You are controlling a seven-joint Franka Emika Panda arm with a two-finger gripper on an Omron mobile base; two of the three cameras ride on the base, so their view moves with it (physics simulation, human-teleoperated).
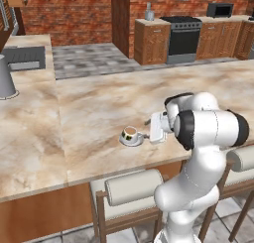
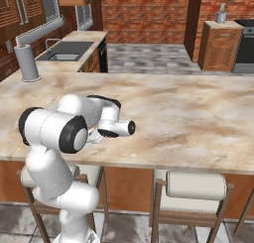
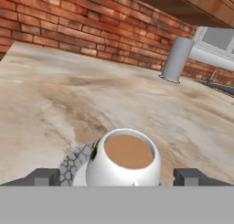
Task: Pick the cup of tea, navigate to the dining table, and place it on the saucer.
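the cup of tea [image 1: 130,134] stands on the saucer [image 1: 132,141] at the middle of the left base view, near the front edge of the marbled desk [image 1: 99,108]. the tool [image 3: 119,176] is open, its fingertips [image 3: 45,177] spread either side of the cup at the bottom of the hand view, not gripping it.

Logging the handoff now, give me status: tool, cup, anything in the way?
Tool open, fingers either side of cup. Cup upright on saucer, tea inside. Table around it bare.
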